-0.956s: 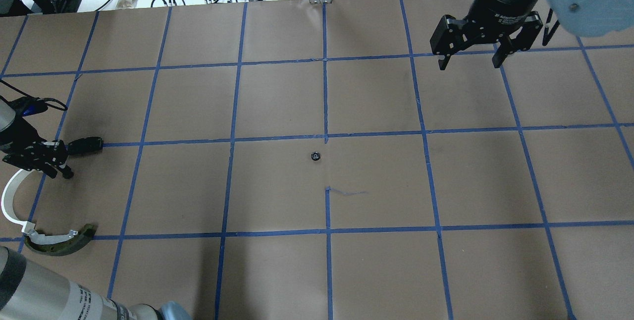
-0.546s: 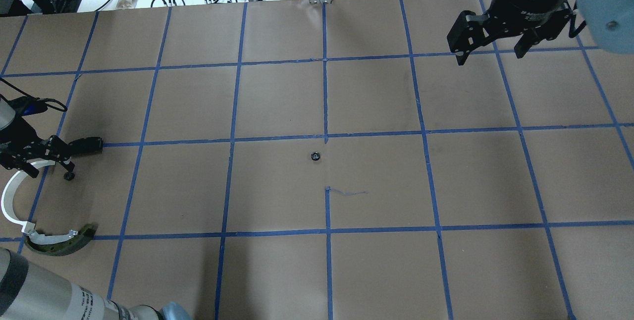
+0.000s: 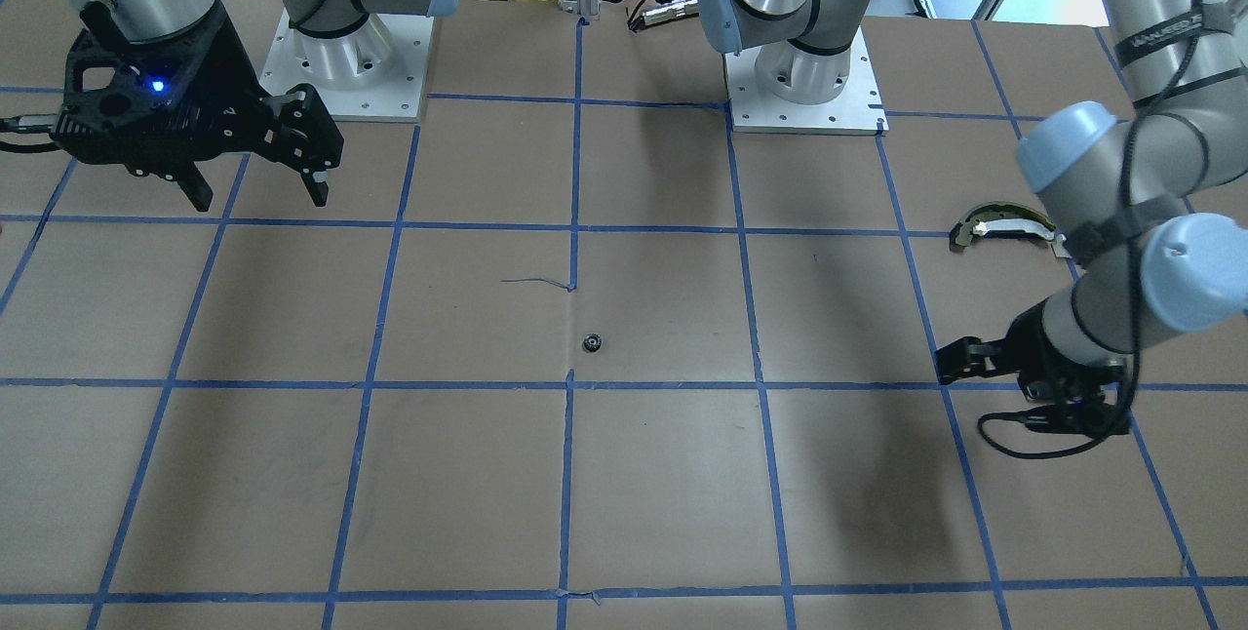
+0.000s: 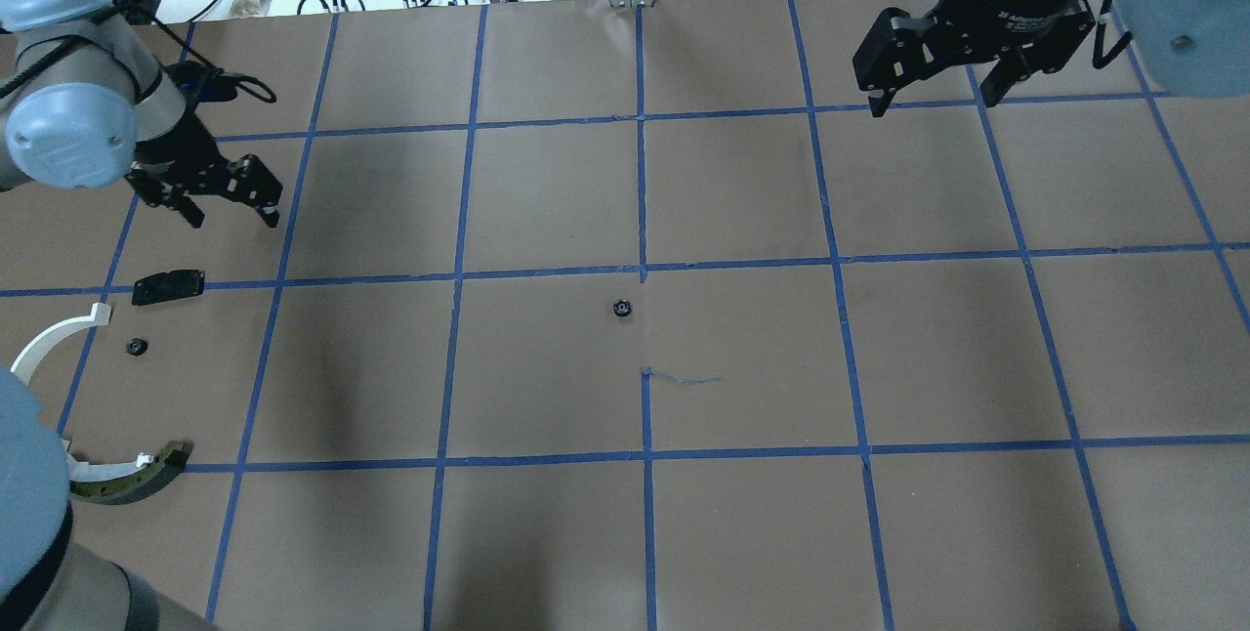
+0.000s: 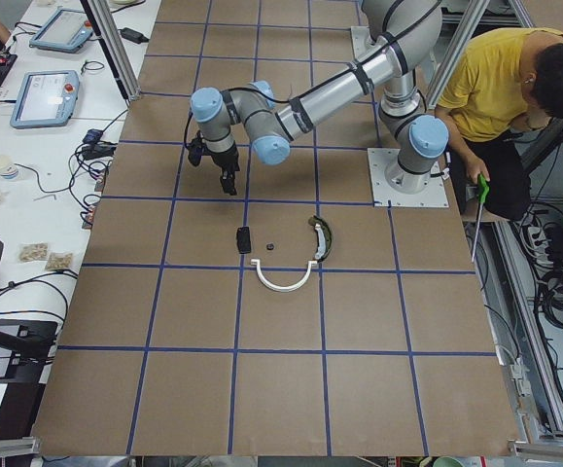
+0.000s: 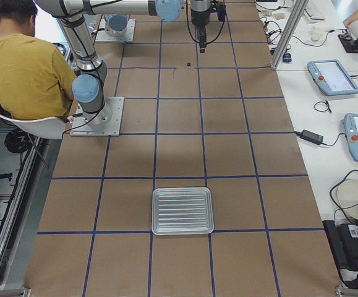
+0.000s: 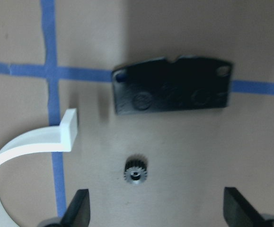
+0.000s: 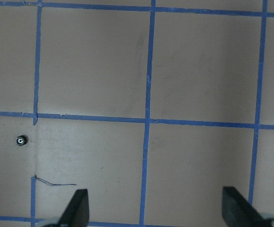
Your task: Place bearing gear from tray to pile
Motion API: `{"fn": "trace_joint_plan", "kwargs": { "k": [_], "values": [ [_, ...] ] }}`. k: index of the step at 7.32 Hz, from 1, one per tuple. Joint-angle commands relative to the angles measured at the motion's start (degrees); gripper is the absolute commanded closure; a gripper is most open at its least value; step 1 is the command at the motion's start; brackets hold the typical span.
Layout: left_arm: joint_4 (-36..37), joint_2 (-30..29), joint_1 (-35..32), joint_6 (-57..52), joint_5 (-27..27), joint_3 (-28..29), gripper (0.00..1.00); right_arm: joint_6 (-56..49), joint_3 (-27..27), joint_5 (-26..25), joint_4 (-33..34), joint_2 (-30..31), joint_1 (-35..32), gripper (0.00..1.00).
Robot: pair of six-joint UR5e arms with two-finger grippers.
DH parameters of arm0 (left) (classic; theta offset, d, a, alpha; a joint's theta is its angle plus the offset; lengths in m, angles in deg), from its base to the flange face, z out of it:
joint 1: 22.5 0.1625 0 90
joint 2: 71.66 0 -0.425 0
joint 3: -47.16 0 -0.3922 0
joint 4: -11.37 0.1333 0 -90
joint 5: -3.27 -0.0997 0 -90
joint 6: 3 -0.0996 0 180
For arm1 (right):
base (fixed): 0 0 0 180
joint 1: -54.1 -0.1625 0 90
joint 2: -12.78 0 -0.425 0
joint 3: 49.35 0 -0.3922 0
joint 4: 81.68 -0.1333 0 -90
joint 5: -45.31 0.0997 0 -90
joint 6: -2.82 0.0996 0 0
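Overhead, one bearing gear (image 4: 136, 347) lies in the pile (image 4: 49, 339) by the table's left edge while a stray gear (image 4: 620, 309) sits mid-table, well apart from the left gripper (image 4: 234, 216) and right gripper (image 4: 933, 104), both spread and empty; if overlooked, it leaves the job unfinished. The left wrist view shows the bearing gear loose near the white arc strip (image 7: 28, 142) and black plate (image 7: 172, 85), where a low pass could roll it away.

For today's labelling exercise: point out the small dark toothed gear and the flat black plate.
Small dark toothed gear (image 7: 136, 171): left wrist view, centre hub.
Flat black plate (image 7: 172, 92): left wrist view, middle face.
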Motion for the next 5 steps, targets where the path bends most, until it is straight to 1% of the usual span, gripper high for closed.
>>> {"fn": "trace_joint_plan", "kwargs": {
  "k": [1, 2, 3, 4, 5],
  "values": [
    [3.44, -0.9, -13.12, 11.53, 1.98, 0.01, 0.0, 3.74, -0.88, 0.2, -0.88, 0.35, -0.2, 0.0],
    [7.04, -1.34, -18.49, 16.55, 2.51, -0.86, 0.0, 4.46, -1.15, -0.24, -2.09, 1.05, -0.29, 0.0],
    [7.25, -1.87, -23.76, 21.48, 3.3, -0.87, 0.0, 6.91, -0.89, 0.02, -6.02, 2.19, -0.29, 0.0],
    [7.25, -3.09, -28.25, 25.62, 4.52, -0.95, 0.0, 5.97, -0.45, -0.42, -6.4, 1.94, 0.23, 0.0],
    [7.25, -4.24, -31.69, 26.96, 4.62, -1.48, 0.0, 5.88, -0.54, -0.25, -6.15, 1.85, 0.5, 0.0]
  ]
}}
